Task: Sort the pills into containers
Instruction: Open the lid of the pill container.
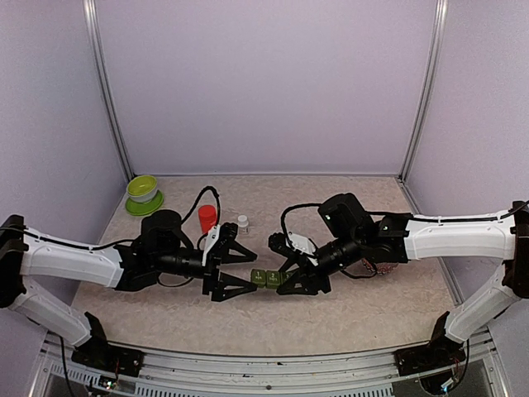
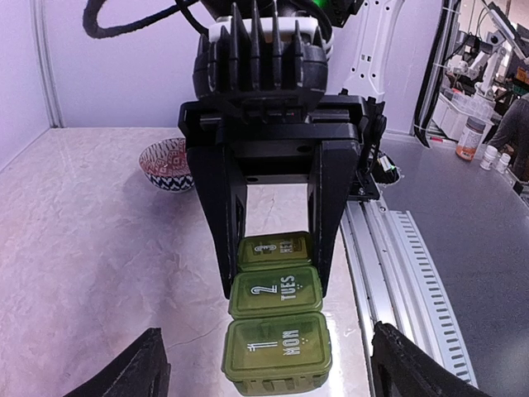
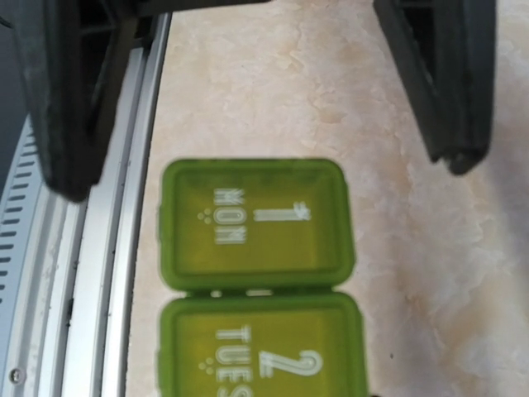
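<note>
Left fingers (image 2: 132, 372) standing spread, containers (image 2: 277, 347) lying lengthwise straight ahead, near end between tips; right fingers (image 2: 216, 215) pinching far end box (image 2: 277, 291).

A robotics lab: lilac-walled test booth (image 1: 264, 83) with aluminium posts (image 1: 109, 91), bottles (image 2: 472, 136) on a bench (image 2: 453, 106) beyond.

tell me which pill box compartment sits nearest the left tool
The end one marked 1 MON; TUES and the third lid sit farther off, the third between the fingers of the right tool.
</note>
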`<state>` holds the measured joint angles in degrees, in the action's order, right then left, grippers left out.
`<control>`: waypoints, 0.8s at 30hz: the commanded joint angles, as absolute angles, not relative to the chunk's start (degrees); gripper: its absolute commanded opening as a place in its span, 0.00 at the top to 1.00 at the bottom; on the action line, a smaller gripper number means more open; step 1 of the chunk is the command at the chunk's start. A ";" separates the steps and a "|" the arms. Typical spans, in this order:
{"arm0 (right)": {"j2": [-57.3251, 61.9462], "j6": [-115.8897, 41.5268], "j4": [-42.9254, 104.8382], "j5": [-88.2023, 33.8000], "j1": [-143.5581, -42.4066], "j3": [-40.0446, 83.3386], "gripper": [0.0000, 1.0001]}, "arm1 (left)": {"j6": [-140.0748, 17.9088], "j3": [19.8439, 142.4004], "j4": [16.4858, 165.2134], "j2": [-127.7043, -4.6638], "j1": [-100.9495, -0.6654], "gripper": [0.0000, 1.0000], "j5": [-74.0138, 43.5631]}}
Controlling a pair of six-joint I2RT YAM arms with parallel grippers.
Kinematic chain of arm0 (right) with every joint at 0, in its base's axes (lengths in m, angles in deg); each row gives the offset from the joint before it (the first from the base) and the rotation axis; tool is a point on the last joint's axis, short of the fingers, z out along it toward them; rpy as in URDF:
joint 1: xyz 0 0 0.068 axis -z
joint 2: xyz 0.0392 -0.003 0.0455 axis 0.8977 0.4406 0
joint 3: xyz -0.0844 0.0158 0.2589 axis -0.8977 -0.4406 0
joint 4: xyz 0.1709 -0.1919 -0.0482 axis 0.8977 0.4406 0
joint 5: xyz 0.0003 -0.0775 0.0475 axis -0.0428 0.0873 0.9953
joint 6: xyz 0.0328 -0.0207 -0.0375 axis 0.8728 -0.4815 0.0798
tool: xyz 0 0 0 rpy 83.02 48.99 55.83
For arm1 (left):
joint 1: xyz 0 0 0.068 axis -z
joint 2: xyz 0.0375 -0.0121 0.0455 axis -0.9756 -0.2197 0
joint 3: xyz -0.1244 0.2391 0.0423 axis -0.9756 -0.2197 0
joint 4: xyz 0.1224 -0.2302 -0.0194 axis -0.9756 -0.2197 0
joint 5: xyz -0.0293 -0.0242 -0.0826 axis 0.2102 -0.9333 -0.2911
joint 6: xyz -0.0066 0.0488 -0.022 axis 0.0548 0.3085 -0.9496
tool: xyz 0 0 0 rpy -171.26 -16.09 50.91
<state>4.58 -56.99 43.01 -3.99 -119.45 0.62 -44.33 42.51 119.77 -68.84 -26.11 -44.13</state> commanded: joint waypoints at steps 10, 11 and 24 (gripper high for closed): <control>4.37 -57.75 43.61 -3.64 -119.23 2.33 0.69 | -40.01 44.96 113.30 -70.04 -25.10 0.18 -43.79; 4.45 -57.71 43.62 -3.64 -119.23 2.35 0.69 | -40.01 45.03 113.21 -70.08 -25.10 0.18 -43.98; 4.37 -57.62 44.39 -3.60 -119.23 2.83 0.69 | -38.08 47.42 110.50 -72.21 -24.40 0.33 -45.37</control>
<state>4.58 -57.27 43.90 -3.99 -119.45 0.88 -39.39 45.75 111.53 -71.33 -24.97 -44.20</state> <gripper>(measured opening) 0.412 0.713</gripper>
